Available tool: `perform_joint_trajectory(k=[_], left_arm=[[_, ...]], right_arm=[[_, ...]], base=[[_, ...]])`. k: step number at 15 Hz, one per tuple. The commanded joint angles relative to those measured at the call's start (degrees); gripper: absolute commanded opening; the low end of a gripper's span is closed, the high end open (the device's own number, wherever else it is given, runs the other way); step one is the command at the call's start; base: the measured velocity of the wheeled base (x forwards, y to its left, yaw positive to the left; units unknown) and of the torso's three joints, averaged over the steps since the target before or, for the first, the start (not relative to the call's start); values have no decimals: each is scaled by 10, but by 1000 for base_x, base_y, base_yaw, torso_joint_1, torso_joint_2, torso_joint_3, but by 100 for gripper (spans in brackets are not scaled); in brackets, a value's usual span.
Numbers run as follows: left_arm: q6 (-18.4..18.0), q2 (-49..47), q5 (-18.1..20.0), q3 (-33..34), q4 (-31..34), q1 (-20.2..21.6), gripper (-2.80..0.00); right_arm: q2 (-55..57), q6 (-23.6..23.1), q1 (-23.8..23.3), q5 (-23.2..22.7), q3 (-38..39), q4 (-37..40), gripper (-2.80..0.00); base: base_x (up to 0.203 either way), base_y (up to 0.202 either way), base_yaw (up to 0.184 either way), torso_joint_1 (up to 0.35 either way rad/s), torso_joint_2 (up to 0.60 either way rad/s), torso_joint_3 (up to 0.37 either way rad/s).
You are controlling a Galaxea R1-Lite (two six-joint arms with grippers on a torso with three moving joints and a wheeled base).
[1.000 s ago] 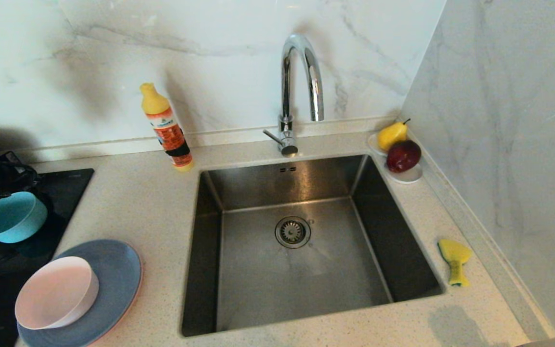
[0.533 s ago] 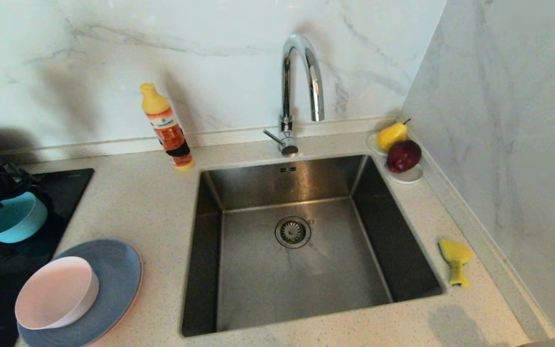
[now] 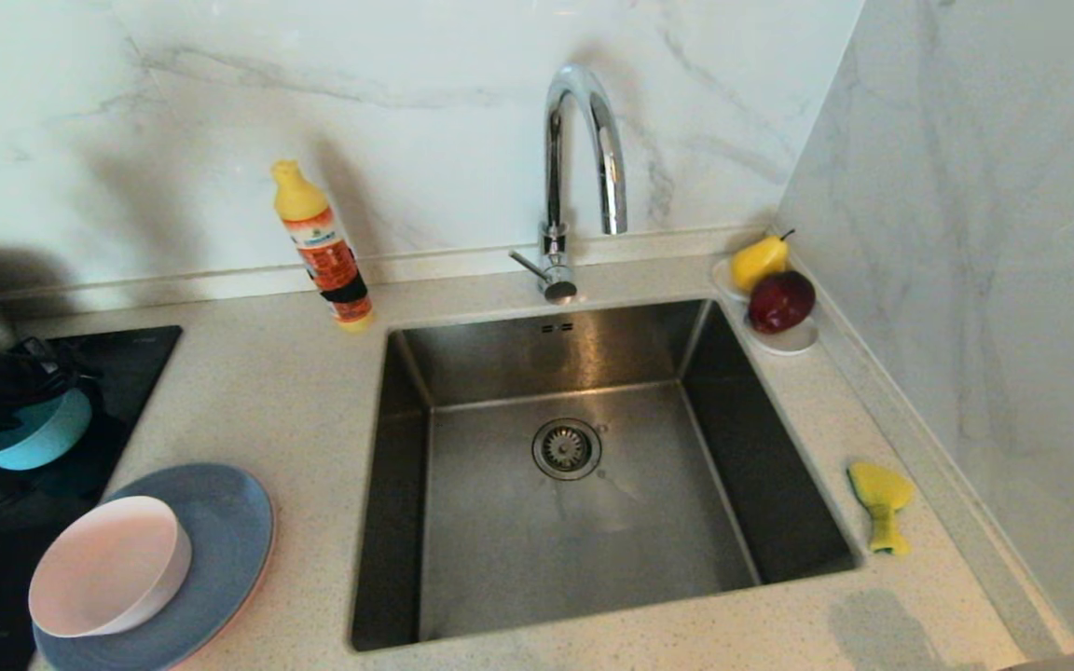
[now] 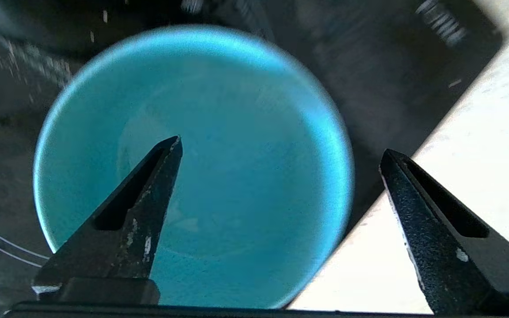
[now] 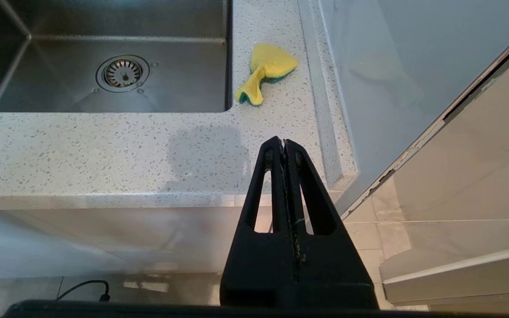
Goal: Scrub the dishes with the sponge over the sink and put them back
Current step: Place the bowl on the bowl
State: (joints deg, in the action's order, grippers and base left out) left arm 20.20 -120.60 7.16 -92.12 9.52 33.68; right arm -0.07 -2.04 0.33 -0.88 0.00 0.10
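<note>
The teal bowl (image 3: 29,438) (image 4: 237,132) stands on the black hob at the far left. My left gripper (image 3: 29,390) (image 4: 281,145) hovers open right above it, one finger over the bowl's inside and the other outside its rim, gripping nothing. The pale pink bowl (image 3: 108,564) leans on the grey-blue plate (image 3: 225,517), with a salmon-pink plate edge (image 3: 253,592) showing beneath. The yellow sponge (image 3: 880,503) (image 5: 265,73) lies on the counter to the right of the sink (image 3: 406,419) (image 5: 184,88). My right gripper (image 5: 284,142) is shut and empty, parked above the counter's front edge.
An orange detergent bottle (image 3: 323,247) stands behind the sink's left corner, near the chrome tap (image 3: 579,158). A white saucer (image 3: 793,343) with a pear and an apple sits at the back right corner. A marble wall closes off the right side. The hob (image 3: 136,359) borders the counter.
The left arm has come down over the teal bowl and now covers more of its rim. The bowl, plates and sponge stay in place.
</note>
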Motion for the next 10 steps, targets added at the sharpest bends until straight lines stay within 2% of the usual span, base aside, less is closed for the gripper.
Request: perform_joint_trajectory(k=[1,3,4,10], left_arm=[[1,-3,1,21,-1,-2,0],[2,-3,1,28,1,-5,0],[3,-3,1,27,1,-7,-280],[5,3,1,32,3,-12,-280]], right_arm=[[0,0,0,0,0,0,-280],[0,0,0,0,0,0,-280],[0,-1,0,0,0,0,-280],[0,-1,0,0,0,0,-280]], base=[[0,0,0,0,0,0],[0,0,0,0,0,0],[0,0,0,0,0,0],[0,0,0,0,0,0]])
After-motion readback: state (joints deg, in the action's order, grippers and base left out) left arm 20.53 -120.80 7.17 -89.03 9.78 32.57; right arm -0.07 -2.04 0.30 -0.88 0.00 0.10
